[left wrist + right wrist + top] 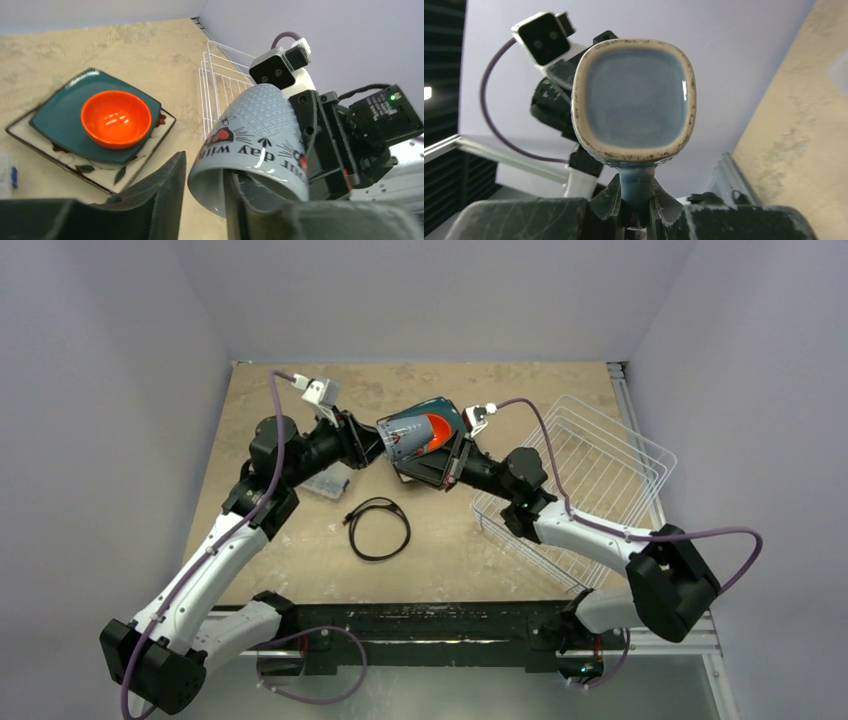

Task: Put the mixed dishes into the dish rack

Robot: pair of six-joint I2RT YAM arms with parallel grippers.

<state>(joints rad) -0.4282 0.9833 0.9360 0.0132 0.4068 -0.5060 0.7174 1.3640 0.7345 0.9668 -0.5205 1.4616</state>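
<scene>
1. In the left wrist view, your left pincer [205,167] straddled the rim of the grey-blue mug [255,130]. One finger reached inside the mouth and the other stood just outside the wall. Whether they pressed on the wall, I could not tell. The mug was tipped on its side in the air, printed side toward the camera. Below it, the orange bowl [116,119] sat in the dark teal squarish plate [60,110], which lay on the dark-rimmed square patterned plate [100,177] on the tabletop [100,45]. The dish rack [220,75] stood beyond the mug.
2. In the right wrist view, your right pincer [636,200] was closed tight on the mug's handle, and the mug's squarish base faced the camera.
3. In the top view, the mug hung between your two arms over the stacked plates, just left of the rack and outside it. A black coiled cable [378,530] lay nearer the arm bases, and a clear box [328,483] sat beside your left arm.
</scene>
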